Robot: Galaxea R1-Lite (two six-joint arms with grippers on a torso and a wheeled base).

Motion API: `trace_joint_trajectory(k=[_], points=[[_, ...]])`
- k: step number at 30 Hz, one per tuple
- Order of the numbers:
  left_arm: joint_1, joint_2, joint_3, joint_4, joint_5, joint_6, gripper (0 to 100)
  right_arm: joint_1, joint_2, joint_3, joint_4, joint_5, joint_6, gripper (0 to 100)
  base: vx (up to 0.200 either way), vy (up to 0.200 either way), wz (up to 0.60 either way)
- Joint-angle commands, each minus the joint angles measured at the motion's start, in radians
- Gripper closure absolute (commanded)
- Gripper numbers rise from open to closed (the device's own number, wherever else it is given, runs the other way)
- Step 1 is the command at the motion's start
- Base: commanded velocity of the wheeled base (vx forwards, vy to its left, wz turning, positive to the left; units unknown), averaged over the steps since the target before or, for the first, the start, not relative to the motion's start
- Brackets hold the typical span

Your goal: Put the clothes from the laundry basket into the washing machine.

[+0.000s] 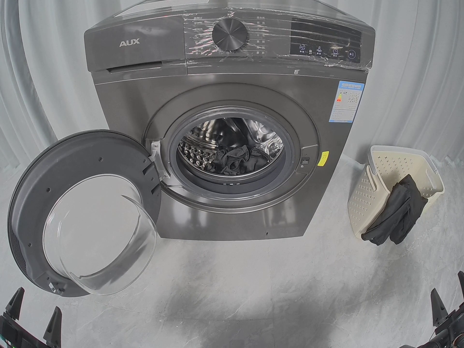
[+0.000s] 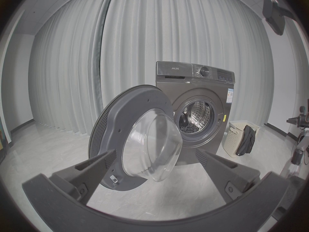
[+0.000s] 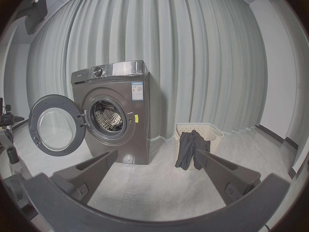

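A grey front-loading washing machine [image 1: 227,122] stands ahead with its round door [image 1: 82,213] swung wide to the left. Dark clothes [image 1: 237,160] lie in the bottom of the drum. To the machine's right a cream laundry basket [image 1: 386,170] sits on the floor, a dark garment [image 1: 398,211] hanging over its front rim. My left gripper [image 1: 34,310] is low at the near left, open and holding nothing, facing the door [image 2: 135,136]. My right gripper [image 1: 449,296] is low at the near right, open and holding nothing, with the basket [image 3: 206,131] and garment [image 3: 190,149] beyond it.
Pale curtains [image 1: 420,73] hang behind the machine and basket. The light floor [image 1: 251,286] stretches between me and the machine. The open door juts out toward my left side. A wall with dark skirting [image 3: 273,134] runs at the far right.
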State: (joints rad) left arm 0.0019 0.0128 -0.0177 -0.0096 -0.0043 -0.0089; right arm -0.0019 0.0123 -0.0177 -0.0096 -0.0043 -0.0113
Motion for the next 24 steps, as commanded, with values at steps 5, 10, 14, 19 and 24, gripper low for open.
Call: trace_joint_trajectory(k=[5,10,14,19,24], points=[[0.000,-0.013,0.016,0.011,-0.005,0.000,0,0.002,-0.012,0.018,-0.001,-0.005,0.004,0,0.000,-0.200,0.00],[0.000,-0.013,0.018,0.011,-0.005,0.006,0,0.002,-0.012,0.018,-0.001,-0.003,0.005,0,0.000,-0.200,0.00],[0.000,-0.013,0.016,0.013,-0.005,0.009,0,0.002,-0.012,0.018,-0.001,-0.005,0.005,0,0.000,-0.200,0.00],[0.000,-0.013,0.018,0.011,-0.003,0.009,0,0.002,-0.012,0.018,-0.001,-0.005,0.005,0,0.000,-0.200,0.00],[0.000,-0.013,0.018,0.011,-0.002,0.007,0,0.002,-0.012,0.018,-0.001,-0.005,0.005,0,0.000,-0.200,0.00]])
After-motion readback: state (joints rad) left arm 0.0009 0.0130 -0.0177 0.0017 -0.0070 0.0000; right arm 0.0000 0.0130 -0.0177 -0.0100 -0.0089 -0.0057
